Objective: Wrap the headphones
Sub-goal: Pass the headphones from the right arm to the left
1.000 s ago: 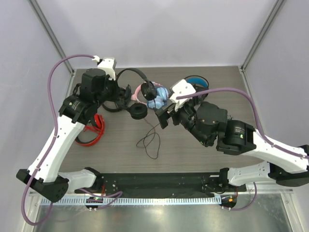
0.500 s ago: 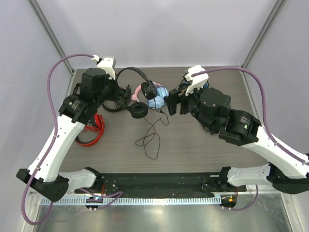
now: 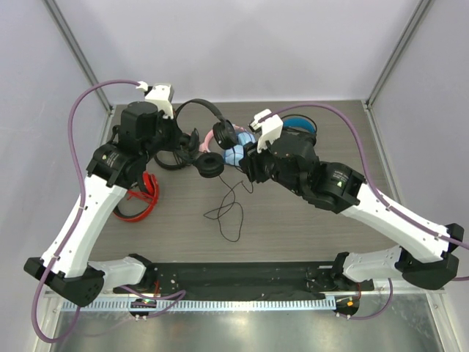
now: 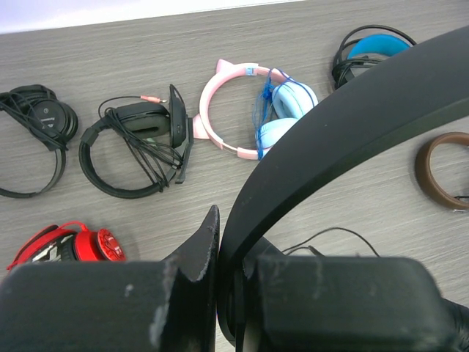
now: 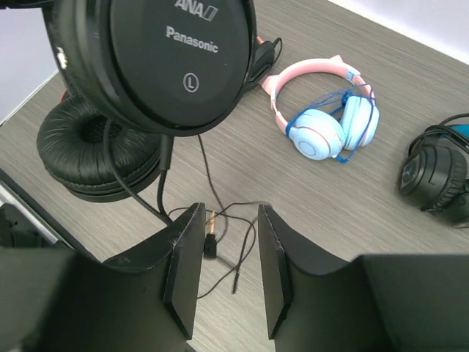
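The left gripper (image 4: 232, 251) has its fingers clamped on the headband (image 4: 352, 110) of the headphones (image 3: 210, 166) and holds them up off the worktop (image 3: 308, 235), above its far middle part. In the left wrist view the band runs as a wide black arc from between the fingers up to the right. The two earcups hang below it: one turns its flat outer face (image 5: 157, 51), marked with an L, to the right wrist camera, and the padded one (image 5: 91, 150) hangs lower and to the left of it in that view. The thin cable (image 3: 227, 209) drops from the cups to the worktop and lies there in loose loops, uncoiled, near the middle. The right gripper (image 5: 229, 216) is just beside the earcups, on their right in the top view. Its fingers stand apart with a gap between them and nothing pinched; through the gap the cable and its plug (image 5: 210, 240) show against the wood. Other sets lie on the worktop: a pink pair (image 5: 322, 121) behind the right gripper, a black pair with blue lining (image 5: 436, 176) at the far right, a red pair (image 3: 143, 194) on the left, two black pairs (image 4: 139, 139) at the far left, and a brown band (image 4: 443, 169).
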Robot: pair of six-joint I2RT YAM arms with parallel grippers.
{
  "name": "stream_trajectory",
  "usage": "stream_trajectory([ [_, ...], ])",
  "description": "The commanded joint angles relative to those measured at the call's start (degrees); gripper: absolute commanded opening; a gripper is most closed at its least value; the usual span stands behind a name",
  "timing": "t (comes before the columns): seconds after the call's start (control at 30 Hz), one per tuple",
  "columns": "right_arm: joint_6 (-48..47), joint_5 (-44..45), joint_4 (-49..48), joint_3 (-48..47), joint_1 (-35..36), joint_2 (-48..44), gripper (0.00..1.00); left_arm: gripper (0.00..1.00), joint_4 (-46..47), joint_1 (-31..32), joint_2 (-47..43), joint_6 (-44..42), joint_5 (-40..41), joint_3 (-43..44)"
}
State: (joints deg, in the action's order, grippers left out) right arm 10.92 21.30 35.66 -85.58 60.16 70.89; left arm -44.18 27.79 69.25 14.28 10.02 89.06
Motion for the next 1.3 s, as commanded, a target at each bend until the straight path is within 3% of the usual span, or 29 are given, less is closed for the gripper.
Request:
stream_trajectory([
  [0.0, 0.86, -2.66, -2.08, -0.64, -0.48, -0.49, 0.40, 0.00, 2.96, 0.07, -0.96, -0.13, -0.70, 2.53],
  [0.17, 1.04, -2.67, -2.35, -0.73, -0.48, -1.81, 0.41, 0.00, 2.96, 0.07, -0.79, -0.05, -0.27, 2.09],
  [0.37, 1.12, -6.44, -3.67, 3.40, -0.48, -6.82, 0.33, 0.00, 3.05, 0.07, -0.87, -0.05, -0.26, 2.44],
  [0.57, 0.78, -9.08, -4.98, 6.13, -0.48, -8.31, 0.46, 0.00, 2.96, 0.07, -0.70, 0.04, -0.62, 2.70],
  [0.77, -0.55, -10.41, -5.51, 5.25, -0.48, -5.86, 0.48, 0.00, 3.05, 0.07, -0.35, 0.39, -1.06, 2.70],
  [0.93, -0.72, -6.01, -6.65, 4.11, -0.48, -4.62, 0.36, 0.00, 2.88, 0.07, -0.61, 0.57, -1.93, 2.61],
  [1.17, -0.72, -7.06, -8.24, 4.02, -0.48, -4.45, 0.26, 0.00, 2.70, 0.07, -0.52, 0.57, -2.37, 2.35],
  [1.27, -0.55, -6.97, -8.76, 4.46, -0.40, -4.89, 0.16, 0.00, 2.61, 0.07, -0.35, 0.57, -2.29, 2.26],
])
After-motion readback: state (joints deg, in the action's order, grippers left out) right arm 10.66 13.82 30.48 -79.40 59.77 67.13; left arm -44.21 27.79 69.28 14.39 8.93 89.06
